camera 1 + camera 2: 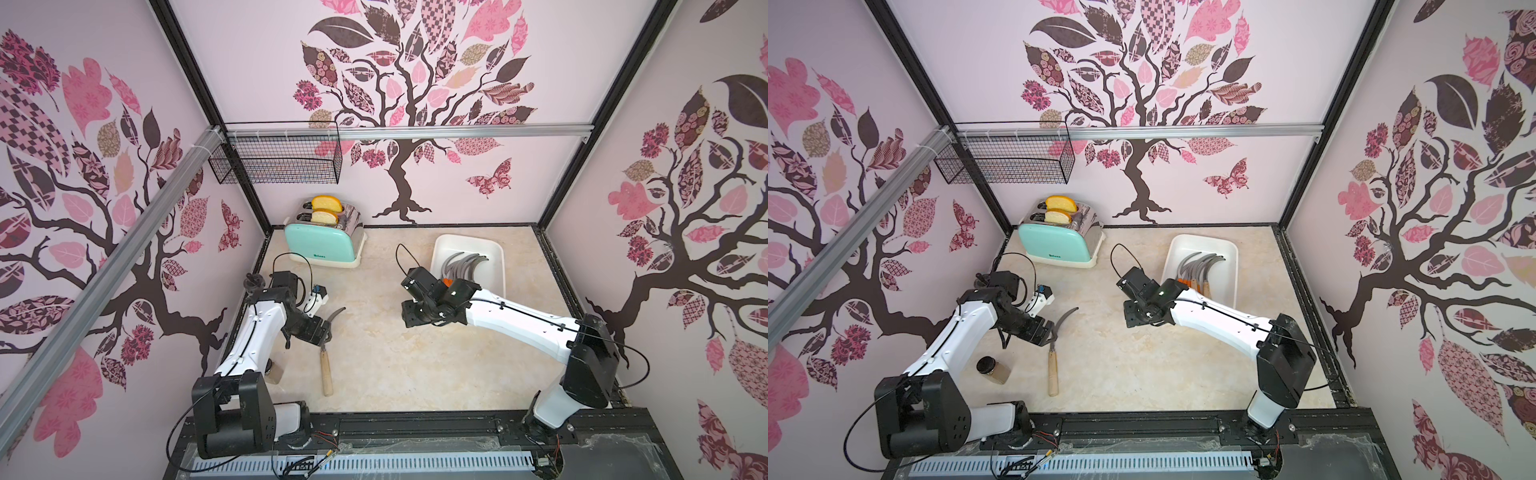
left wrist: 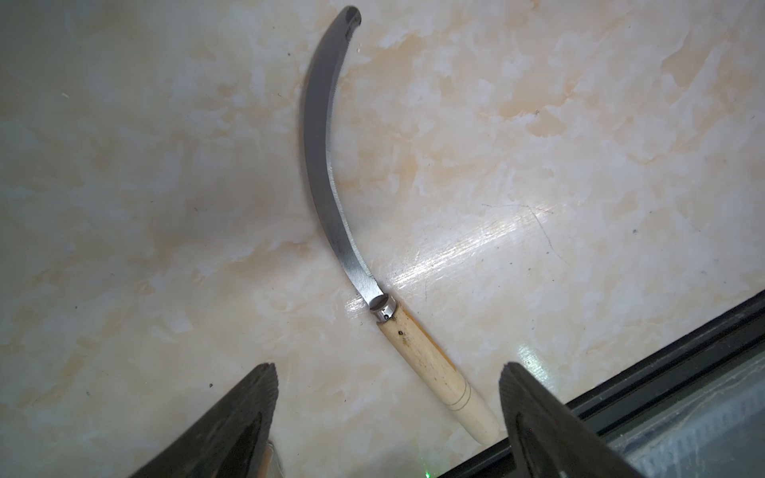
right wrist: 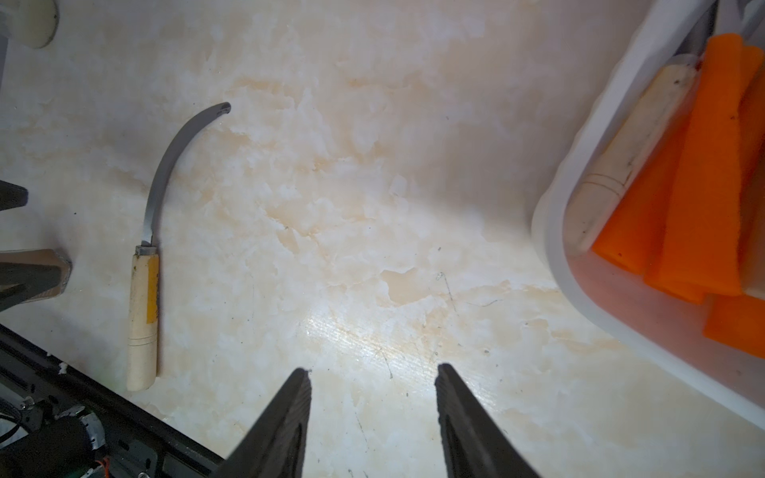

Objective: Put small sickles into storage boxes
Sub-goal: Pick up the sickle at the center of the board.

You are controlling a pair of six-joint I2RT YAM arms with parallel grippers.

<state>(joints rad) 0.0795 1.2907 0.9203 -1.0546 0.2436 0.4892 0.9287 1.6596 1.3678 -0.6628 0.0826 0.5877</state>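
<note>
Sickles lie in two places. One sickle rests flat on the marbled table, left of centre. Its pale wooden handle points toward the front rail and its grey blade curves away toward the back, the tip hooking right. A yellow-orange strip runs along that handle in the right wrist view.

My left gripper hangs directly over it, about where blade meets handle. The jaws are spread wide and grip nothing, with the handle passing below them (whether a fingertip touches the wood I cannot tell).

Several more sickles lie in the white tray, which sits slanted at the back right of the table. Their blades fan toward the back wall and their handles point to the tray's front end, where my right arm covers most of them in both top views. The right wrist view shows orange handles piled there, with a pale wooden one against the tray's wall.

My right gripper is over bare table just beside that near end of the tray, jaws parted and empty.

A mint toaster with two bread slices stands at the back left. A black wire basket hangs on the rail above it, and a small jar stands by my left arm.
</note>
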